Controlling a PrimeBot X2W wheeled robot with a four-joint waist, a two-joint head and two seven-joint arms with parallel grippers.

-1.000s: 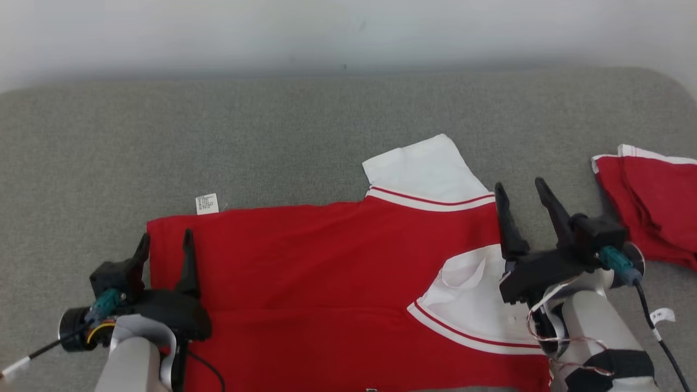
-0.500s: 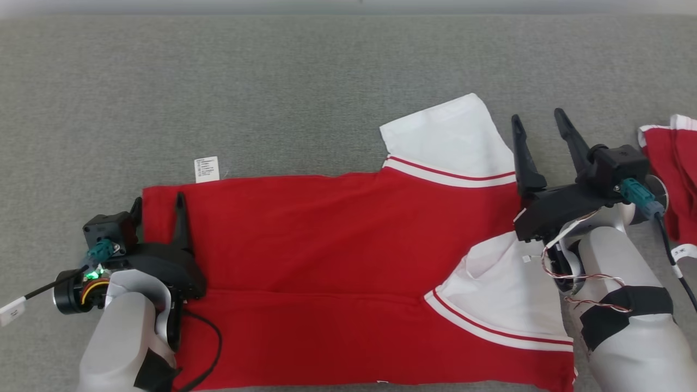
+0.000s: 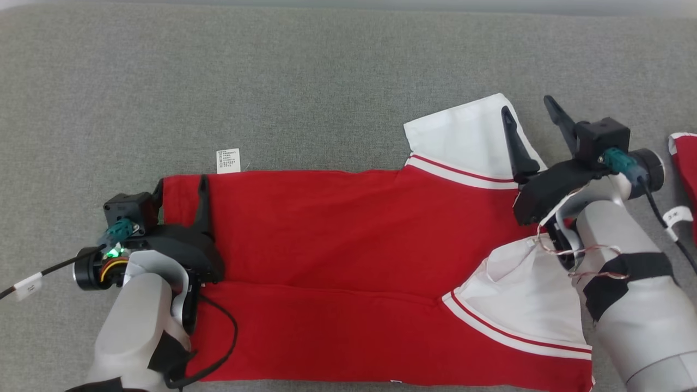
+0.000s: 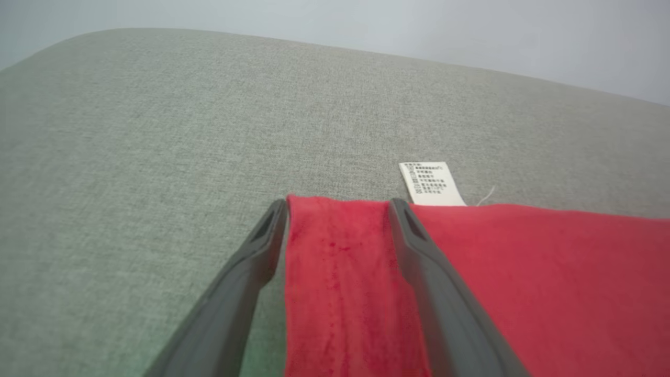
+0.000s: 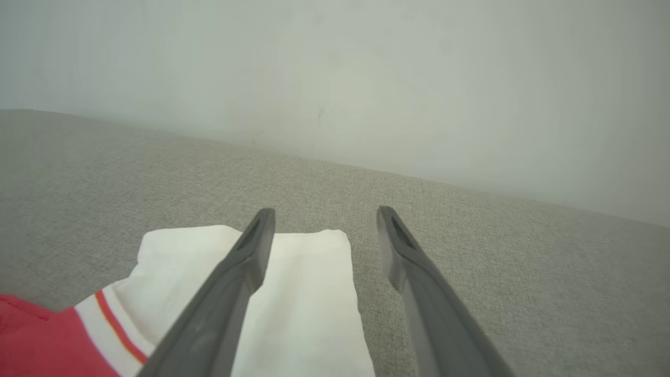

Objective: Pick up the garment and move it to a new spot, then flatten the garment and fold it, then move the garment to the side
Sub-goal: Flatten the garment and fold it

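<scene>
Shirt (image 3: 337, 228) hem sits right under my left tool (image 3: 181, 181): the tool stands wide, one finger along the outer edge of the cloth's far corner and the other over the red fabric, so a strip of hem shows between them in the left wrist view (image 4: 339, 204). I cannot tell whether the tips press on the cloth. My right tool (image 3: 526, 104) is also spread wide at the opposite end, its inner finger above the far sleeve (image 3: 463, 133) and its outer finger over bare counter (image 3: 272, 81) just past the sleeve's edge; it grips nothing. The shirt lies sideways across the counter, hem toward my left, sleeves toward my right, and mostly flat. Its body is red with a soft, slightly fuzzy knit, and a long shallow crease runs across it. Both sleeves are white, each joined to the body by a white band with a thin red stripe. The near sleeve (image 3: 528, 310) is rumpled, with a fold standing up at its top. A small white care label (image 3: 228, 161) with printed text pokes out past the far edge. The counter is covered in grey woven cloth. A second red garment (image 3: 687, 163) lies at the right edge.
</scene>
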